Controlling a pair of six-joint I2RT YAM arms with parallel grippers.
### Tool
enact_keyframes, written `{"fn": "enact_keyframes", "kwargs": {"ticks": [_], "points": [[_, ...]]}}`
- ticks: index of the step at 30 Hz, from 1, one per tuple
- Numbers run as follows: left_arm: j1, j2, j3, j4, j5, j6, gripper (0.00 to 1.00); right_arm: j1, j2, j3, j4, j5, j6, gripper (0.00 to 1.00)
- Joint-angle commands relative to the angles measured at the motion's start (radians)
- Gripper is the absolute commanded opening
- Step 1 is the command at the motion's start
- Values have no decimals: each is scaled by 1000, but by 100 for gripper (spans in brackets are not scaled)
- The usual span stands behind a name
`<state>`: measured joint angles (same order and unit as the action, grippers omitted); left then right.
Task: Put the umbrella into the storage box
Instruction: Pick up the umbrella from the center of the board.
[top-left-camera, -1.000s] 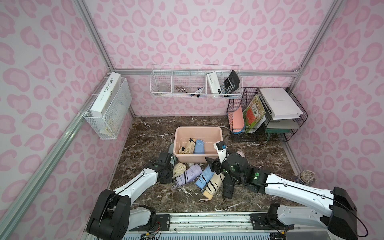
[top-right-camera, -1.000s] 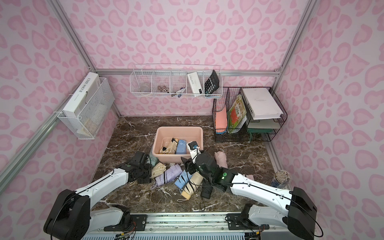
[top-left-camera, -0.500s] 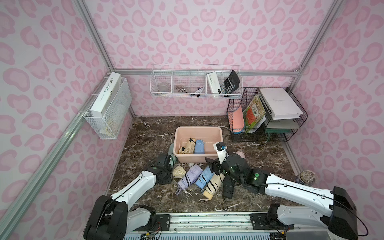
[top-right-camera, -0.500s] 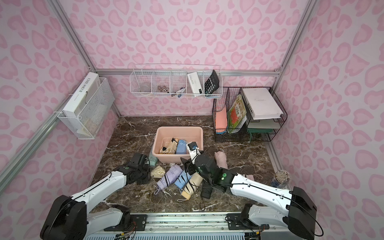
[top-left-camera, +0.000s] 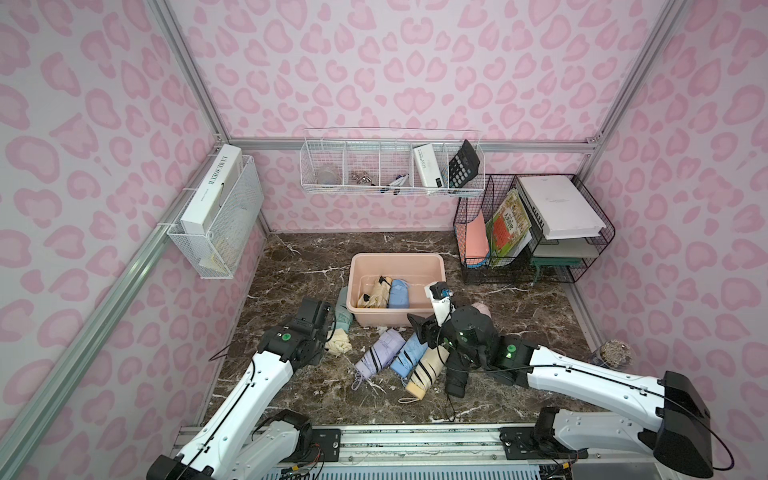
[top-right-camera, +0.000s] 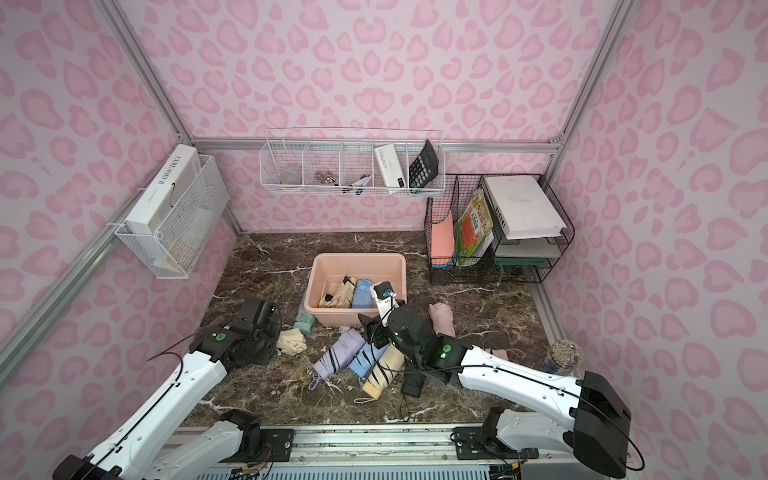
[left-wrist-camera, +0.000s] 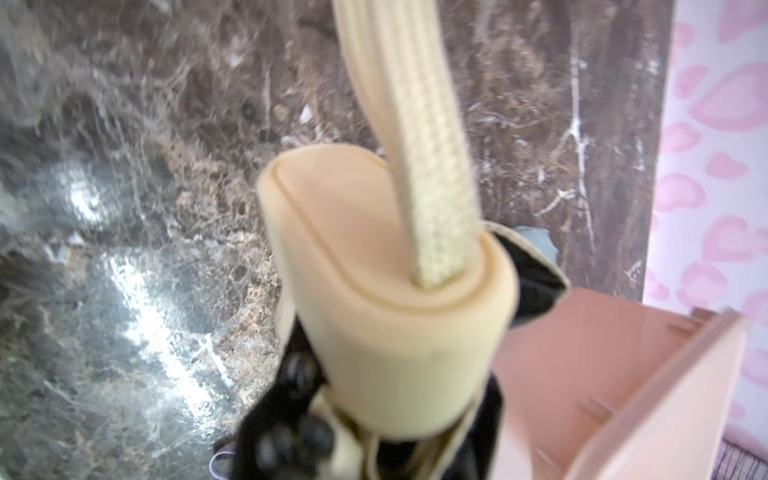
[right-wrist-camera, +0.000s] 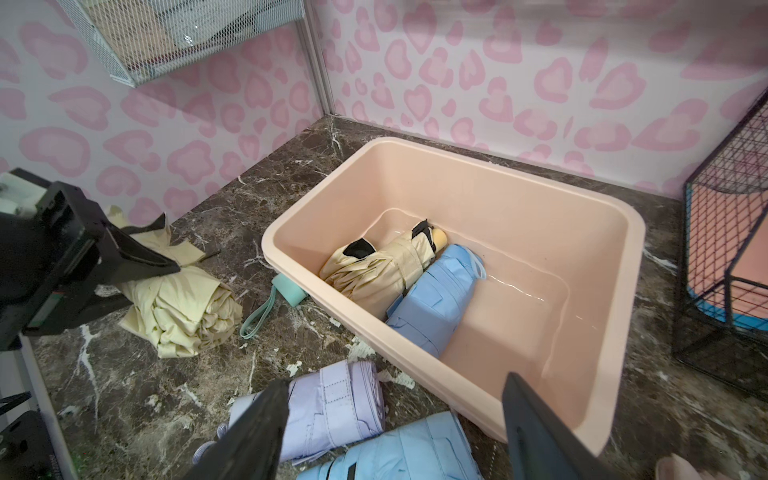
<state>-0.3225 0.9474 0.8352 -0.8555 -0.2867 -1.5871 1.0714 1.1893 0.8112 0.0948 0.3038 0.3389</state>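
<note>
Left gripper went from open to clamped on the cream umbrella, which lay on the marble just left of the storage box, outside it. Right gripper hung open above the light blue umbrella at the box's near rim.

The storage box holds a beige umbrella and a blue umbrella. A cream umbrella is near its front left corner.

Peach-pink storage box on dark brown, white-veined tabletop. Inside, cream umbrella and pale blue umbrella; outside, pale yellow umbrella and lilac umbrella. Pink leopard spots on walls.
</note>
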Motion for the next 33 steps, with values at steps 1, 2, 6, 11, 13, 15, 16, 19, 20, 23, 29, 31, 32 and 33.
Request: {"fn": "enact_keyframes", "kwargs": {"ticks": [1, 2, 6, 11, 13, 15, 16, 19, 20, 23, 29, 31, 32, 33], "points": [[1, -12, 83, -48, -57, 297, 0, -10, 7, 26, 9, -37, 6, 74], [0, -12, 110, -43, -48, 348, 0, -19, 9, 38, 0, -55, 7, 74], [-1, 10, 221, -4, 38, 577, 0, -74, 26, 97, -61, -140, 17, 74], [-12, 111, 375, 5, 168, 783, 0, -165, 68, 210, -219, -215, 36, 74], [-45, 167, 444, -3, 188, 848, 0, -214, 94, 268, -308, -249, 54, 74], [-86, 220, 502, -10, 193, 904, 0, -254, 112, 310, -376, -269, 58, 74], [-108, 248, 532, -8, 197, 933, 0, -270, 120, 325, -402, -273, 57, 74], [-160, 339, 607, 1, 218, 1001, 0, -314, 115, 332, -432, -279, 53, 74], [-175, 377, 644, 4, 226, 1026, 0, -332, 109, 326, -432, -284, 55, 74], [-217, 482, 735, 7, 240, 1125, 0, -388, 92, 296, -414, -306, 63, 74], [-276, 686, 877, -22, 244, 1245, 0, -492, 89, 277, -397, -348, 62, 74], [-290, 751, 917, -41, 233, 1262, 0, -521, 86, 271, -385, -358, 58, 74], [-297, 780, 933, -49, 223, 1270, 0, -537, 83, 265, -376, -364, 57, 74], [-303, 805, 943, -51, 213, 1277, 0, -552, 82, 260, -366, -373, 56, 74]]}}
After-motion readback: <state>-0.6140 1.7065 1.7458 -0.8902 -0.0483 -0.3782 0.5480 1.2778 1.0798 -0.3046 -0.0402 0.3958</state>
